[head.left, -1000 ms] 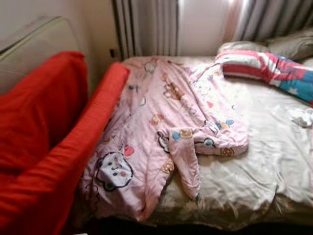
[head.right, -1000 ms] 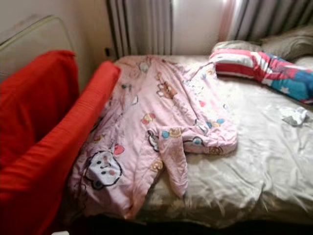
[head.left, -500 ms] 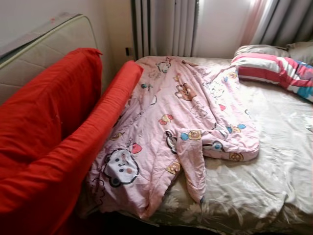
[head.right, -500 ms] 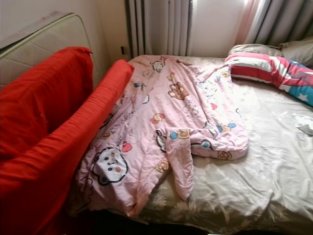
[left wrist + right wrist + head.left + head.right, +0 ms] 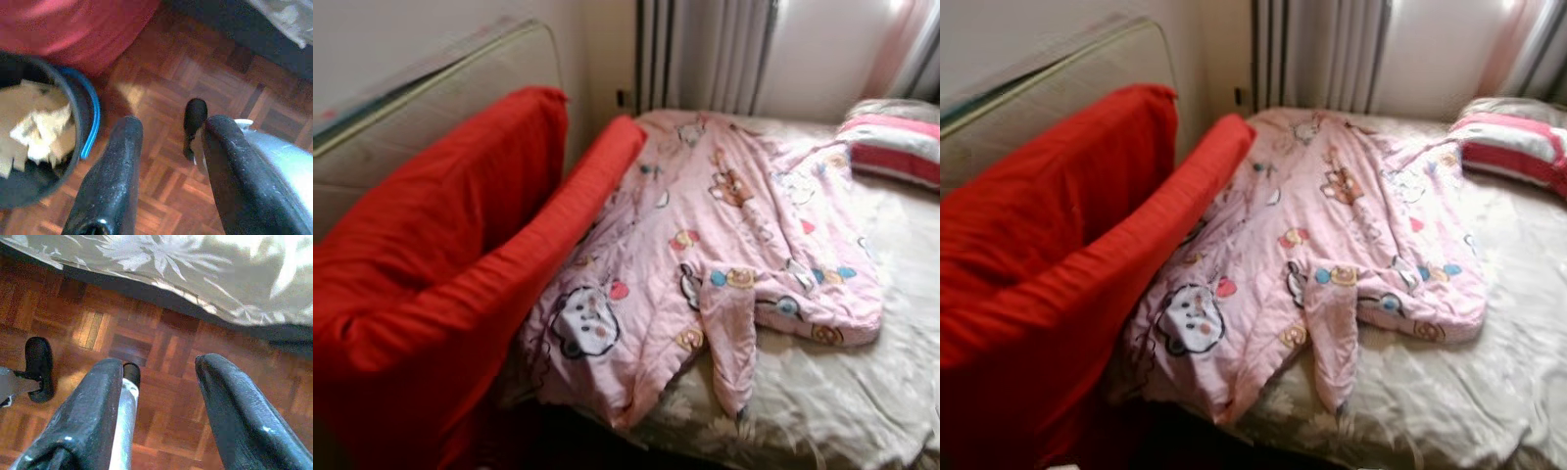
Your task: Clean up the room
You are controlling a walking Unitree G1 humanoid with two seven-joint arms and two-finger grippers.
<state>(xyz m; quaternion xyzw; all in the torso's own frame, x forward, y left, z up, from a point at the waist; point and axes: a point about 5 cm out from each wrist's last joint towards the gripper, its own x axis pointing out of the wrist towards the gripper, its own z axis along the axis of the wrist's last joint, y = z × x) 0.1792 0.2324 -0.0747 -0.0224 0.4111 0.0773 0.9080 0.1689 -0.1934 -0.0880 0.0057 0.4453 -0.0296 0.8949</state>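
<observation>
Left eye view: one pink cartoon quilt (image 5: 724, 245) on the bed (image 5: 862, 392), one striped pillow (image 5: 896, 147) far right, no readable writing. Left gripper (image 5: 168, 134) and right gripper (image 5: 159, 369) both spread wide, empty, over parquet floor (image 5: 161, 421).

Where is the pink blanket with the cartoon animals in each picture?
Left eye view: the pink blanket lies mid-frame on the bed, beside the red cushion.
Right eye view: same spot, slightly further left in the frame.
Left wrist view: not in it.
Right wrist view: not in it.
Shared landmark: the striped pillow.
</observation>
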